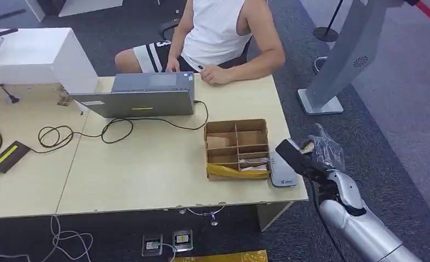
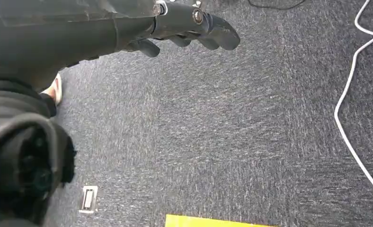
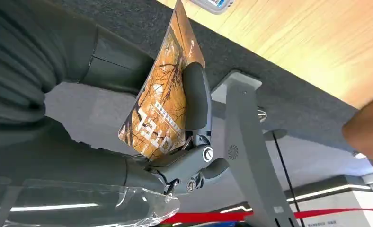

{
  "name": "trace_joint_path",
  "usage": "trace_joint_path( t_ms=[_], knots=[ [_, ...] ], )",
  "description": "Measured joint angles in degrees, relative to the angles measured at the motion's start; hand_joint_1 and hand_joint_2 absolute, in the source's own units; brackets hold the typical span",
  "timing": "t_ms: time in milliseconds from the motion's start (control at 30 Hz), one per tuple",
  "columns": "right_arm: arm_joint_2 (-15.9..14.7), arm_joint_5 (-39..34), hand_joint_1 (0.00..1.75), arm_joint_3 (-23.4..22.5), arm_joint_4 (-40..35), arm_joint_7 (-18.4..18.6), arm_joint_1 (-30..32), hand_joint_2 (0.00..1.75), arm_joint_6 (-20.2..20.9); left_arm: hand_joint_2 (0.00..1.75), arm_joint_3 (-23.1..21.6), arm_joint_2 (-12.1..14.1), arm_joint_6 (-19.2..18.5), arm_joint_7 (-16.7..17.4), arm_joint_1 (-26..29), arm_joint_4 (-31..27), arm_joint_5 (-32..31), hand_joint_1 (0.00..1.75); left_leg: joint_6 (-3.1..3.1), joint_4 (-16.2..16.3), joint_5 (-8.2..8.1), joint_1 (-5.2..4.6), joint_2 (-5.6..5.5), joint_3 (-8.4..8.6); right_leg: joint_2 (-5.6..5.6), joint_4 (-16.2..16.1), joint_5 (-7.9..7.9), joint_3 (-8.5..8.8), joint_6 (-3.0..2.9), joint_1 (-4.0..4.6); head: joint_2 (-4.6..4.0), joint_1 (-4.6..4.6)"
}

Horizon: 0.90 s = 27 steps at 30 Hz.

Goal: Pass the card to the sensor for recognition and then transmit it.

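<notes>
An orange patterned card [image 3: 163, 99] is pinched in my right hand [image 3: 194, 156], with the thumb [image 3: 196, 97] pressed on its face. In the head view the right hand [image 1: 317, 158], wrapped in clear plastic, hovers just past the table's right edge. It holds the card [image 1: 306, 146] beside the flat grey sensor [image 1: 282, 173], which lies at the table's right front corner. A corner of the sensor [image 3: 216, 4] shows on the wooden top in the right wrist view. My left hand [image 2: 194, 28] hangs over grey carpet, fingers loosely apart and holding nothing.
A cardboard box with compartments [image 1: 237, 146] stands just left of the sensor. A laptop [image 1: 142, 97], cables [image 1: 114, 128] and a power brick [image 1: 6, 155] lie on the table [image 1: 147, 174]. A person [image 1: 218, 38] sits at the far side. A grey stand [image 1: 338, 65] rises at the right.
</notes>
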Motion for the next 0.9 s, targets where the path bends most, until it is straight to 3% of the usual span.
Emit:
trace_joint_path(
  t_ms=[233, 900],
  knots=[
    [0.4, 0.2, 1.75, 0.4, 1.4, -0.1, -0.1, 1.75, 2.0, 0.0, 0.0, 0.0, 0.0, 0.0, 0.0, 0.0, 0.0, 0.0, 0.0, 0.0, 0.0, 0.0, 0.0, -0.01, -0.01, 0.0, 0.0, 0.01, 0.0, 0.0, 0.0, 0.0],
    [5.8, -0.1, 1.75, 4.1, 10.5, -2.6, -1.2, 1.75, 4.7, 0.0, 0.0, 0.0, 0.1, 0.0, 0.0, 0.1, 0.0, 0.0, 0.0, 0.0, 0.0, 0.0, -0.02, -0.01, -0.02, 0.0, 0.0, 0.0, 0.0, 0.0, 0.0, 0.0]
  ],
)
